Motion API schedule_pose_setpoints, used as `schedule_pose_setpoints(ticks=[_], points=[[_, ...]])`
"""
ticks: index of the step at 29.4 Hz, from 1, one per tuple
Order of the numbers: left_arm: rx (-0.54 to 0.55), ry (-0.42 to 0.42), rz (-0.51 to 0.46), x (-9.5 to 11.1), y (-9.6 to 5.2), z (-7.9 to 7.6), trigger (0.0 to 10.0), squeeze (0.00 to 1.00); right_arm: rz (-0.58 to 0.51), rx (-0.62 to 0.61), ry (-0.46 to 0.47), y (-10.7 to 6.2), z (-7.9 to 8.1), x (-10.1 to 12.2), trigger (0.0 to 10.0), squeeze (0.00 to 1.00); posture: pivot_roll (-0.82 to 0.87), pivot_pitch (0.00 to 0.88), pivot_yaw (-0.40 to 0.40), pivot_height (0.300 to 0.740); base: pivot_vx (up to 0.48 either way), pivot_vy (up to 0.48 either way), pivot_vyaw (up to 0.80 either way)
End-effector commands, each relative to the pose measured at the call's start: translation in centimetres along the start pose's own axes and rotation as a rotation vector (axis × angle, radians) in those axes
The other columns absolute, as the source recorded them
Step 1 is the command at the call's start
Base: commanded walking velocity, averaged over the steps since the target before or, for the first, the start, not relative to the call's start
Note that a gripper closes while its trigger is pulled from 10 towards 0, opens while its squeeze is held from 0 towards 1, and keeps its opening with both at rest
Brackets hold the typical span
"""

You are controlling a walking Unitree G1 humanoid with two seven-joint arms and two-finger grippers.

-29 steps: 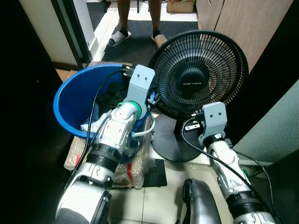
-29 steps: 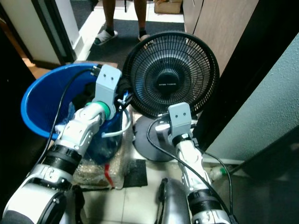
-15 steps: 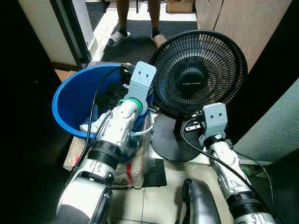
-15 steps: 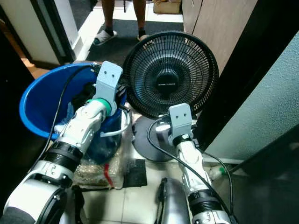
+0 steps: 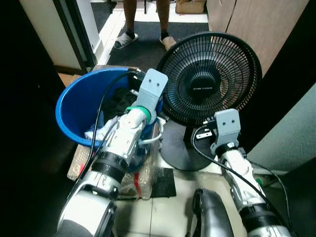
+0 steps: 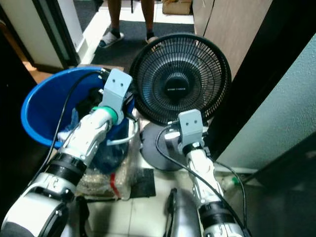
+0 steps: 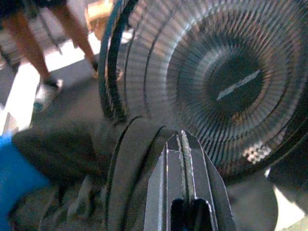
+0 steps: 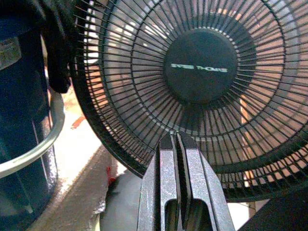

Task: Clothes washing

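left tool (image 7: 182, 159) closed over blue basket (image 5: 74, 106) rim | right tool (image 8: 179, 159) closed | black fan (image 5: 210, 81) directly ahead | person (image 5: 145, 19) beyond

Head downward; wrists close on fan (image 8: 199, 91)

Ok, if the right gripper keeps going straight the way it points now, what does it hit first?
Most likely the black fan: the right gripper, fingers shut, points at the lower part of its grille, below the hub. Depth is unclear.
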State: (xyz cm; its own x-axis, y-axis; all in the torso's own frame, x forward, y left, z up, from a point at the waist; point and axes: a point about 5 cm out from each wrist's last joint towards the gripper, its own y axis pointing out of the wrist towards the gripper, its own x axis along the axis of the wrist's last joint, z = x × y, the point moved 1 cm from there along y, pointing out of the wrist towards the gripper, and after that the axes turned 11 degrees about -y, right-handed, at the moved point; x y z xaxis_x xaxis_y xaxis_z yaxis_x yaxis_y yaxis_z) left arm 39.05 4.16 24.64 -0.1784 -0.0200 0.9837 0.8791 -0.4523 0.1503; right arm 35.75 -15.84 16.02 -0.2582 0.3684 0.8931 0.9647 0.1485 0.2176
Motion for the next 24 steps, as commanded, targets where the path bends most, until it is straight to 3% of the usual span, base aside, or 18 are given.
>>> schedule_pose_setpoints(ticks=[1,3,4,8,10,17,21,24], points=[[-0.042,0.003,-0.025,0.4,-0.1,-0.8,10.0,0.0,0.013,0.007,0.003,-0.4,0.4,-0.4,10.0,0.0,0.04,0.183,0.087,0.46,0.0,0.0,0.0],[-0.116,-0.003,-0.124,3.2,-0.7,-1.6,10.0,0.0,0.013,0.007,0.005,-0.4,0.5,-0.4,10.0,0.0,0.04,0.181,0.086,0.46,0.0,0.0,0.0],[-0.12,-0.01,-0.157,4.5,-1.2,-1.2,10.0,0.0,0.013,0.009,0.007,-0.3,0.6,-0.4,10.0,0.0,0.04,0.181,0.086,0.46,0.0,0.0,0.0],[-0.114,-0.015,-0.177,5.2,-1.5,-0.8,10.0,0.0,0.013,0.011,0.009,-0.3,0.6,-0.4,10.0,0.0,0.05,0.178,0.083,0.46,0.0,0.0,0.0],[-0.099,-0.027,-0.204,6.3,-2.8,0.1,10.0,0.0,0.011,0.018,0.013,-0.2,0.8,-0.4,10.0,0.0,0.07,0.177,0.075,0.46,0.0,0.0,0.0],[-0.12,-0.031,-0.249,7.6,-4.1,0.2,10.0,0.0,0.008,0.026,0.016,0.0,1.1,-0.2,10.0,0.0,0.07,0.175,0.069,0.46,0.0,0.0,0.0],[-0.234,-0.061,-0.425,12.9,-6.4,-0.1,10.0,0.0,-0.019,0.034,0.028,0.3,1.4,0.5,10.0,0.0,0.08,0.163,0.065,0.46,0.0,0.0,0.0],[-0.29,-0.077,-0.447,14.1,-7.3,-0.5,10.0,0.0,-0.033,0.031,0.036,0.3,1.4,0.9,10.0,0.0,0.09,0.157,0.066,0.46,0.0,0.0,0.0]])
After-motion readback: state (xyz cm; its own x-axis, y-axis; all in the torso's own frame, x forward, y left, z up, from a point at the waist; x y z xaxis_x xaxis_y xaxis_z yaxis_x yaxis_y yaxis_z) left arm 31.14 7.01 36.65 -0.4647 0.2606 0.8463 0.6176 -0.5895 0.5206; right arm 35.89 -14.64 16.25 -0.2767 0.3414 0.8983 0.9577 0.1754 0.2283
